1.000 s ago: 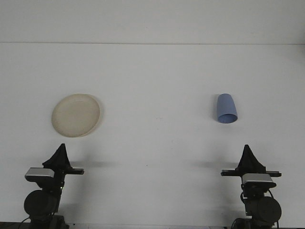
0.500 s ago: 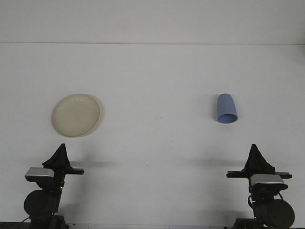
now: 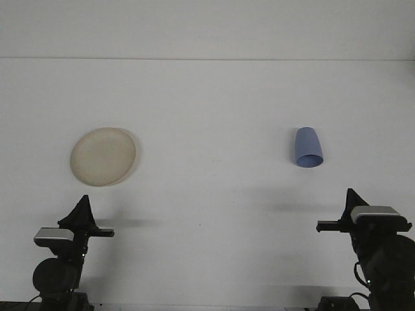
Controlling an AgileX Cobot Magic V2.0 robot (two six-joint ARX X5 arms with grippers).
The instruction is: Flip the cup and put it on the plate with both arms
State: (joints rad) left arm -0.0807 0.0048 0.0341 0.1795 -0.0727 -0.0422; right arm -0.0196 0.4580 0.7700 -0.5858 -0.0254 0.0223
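Front view: lower left, the left gripper (image 3: 82,202); lower right, the right gripper (image 3: 353,196); neither holds anything, and how far either is open cannot be told. Farther back, a cream plate (image 3: 104,156) lies left; a blue cup (image 3: 308,147) lies on its side right. No writing shows.

white table (image 3: 214,97), pale wall (image 3: 207,26) behind

We are in what looks like a robot test lab: a bare white table (image 3: 207,97) against a plain white wall (image 3: 207,26), with two black robot arms.
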